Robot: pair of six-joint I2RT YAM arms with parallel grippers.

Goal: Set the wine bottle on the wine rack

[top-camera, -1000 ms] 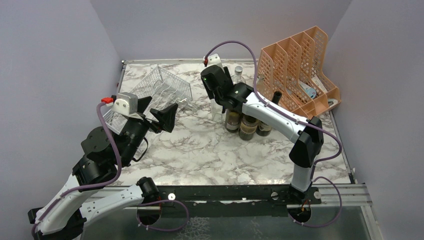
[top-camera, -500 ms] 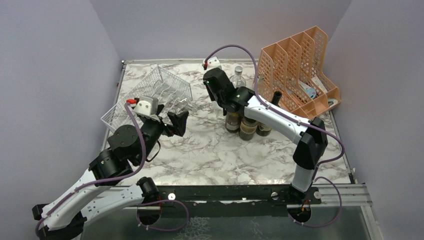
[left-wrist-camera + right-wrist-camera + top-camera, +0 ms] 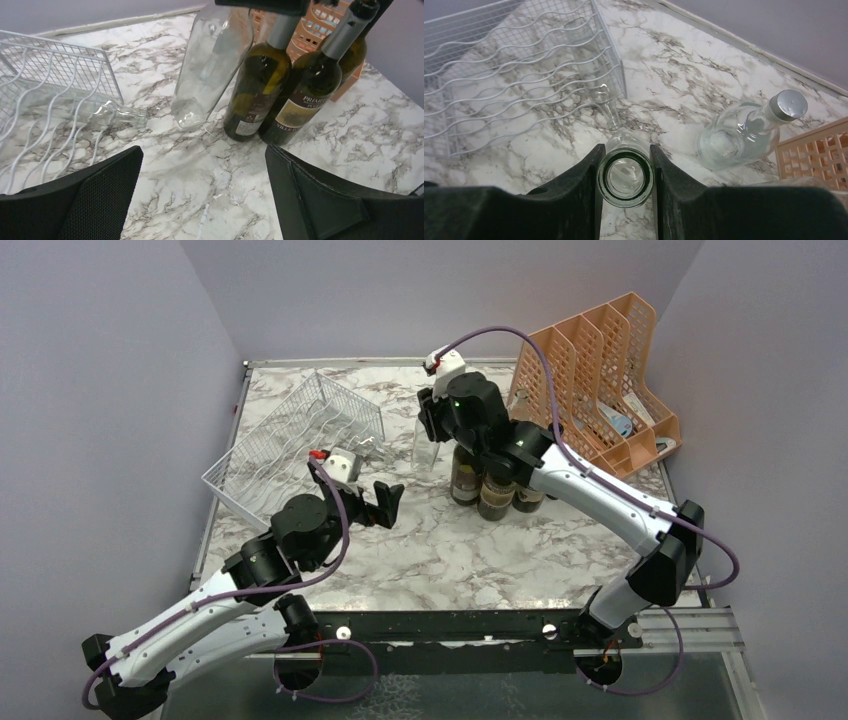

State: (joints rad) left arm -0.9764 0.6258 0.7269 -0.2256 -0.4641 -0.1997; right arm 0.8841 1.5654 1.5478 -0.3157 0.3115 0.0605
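The right gripper (image 3: 625,160) is closed on the neck of the wine bottle (image 3: 212,65), a clear glass one with its mouth open. One finger presses on each side of the neck, just under the rim. The bottle hangs down from the fingers at a tilt, with its base low over the table (image 3: 350,130). Whether the base touches the marble I cannot tell.

The wine rack (image 3: 499,75) lies ahead of this gripper and off to its left, apart from the held bottle. A second clear bottle (image 3: 599,95) lies in the rack, its neck poking out past the rack's near edge toward the gripper. To the gripper's right stands a capped bottle (image 3: 749,132), and beyond that is the corner of a peach file holder (image 3: 819,150).

The left gripper (image 3: 201,155) is spread wide and holds nothing, with only bare marble between its fingers. Straight ahead of it is the tilted wine bottle. Just right of that stand three dark bottles (image 3: 257,90), close together. The rack is ahead to its left.
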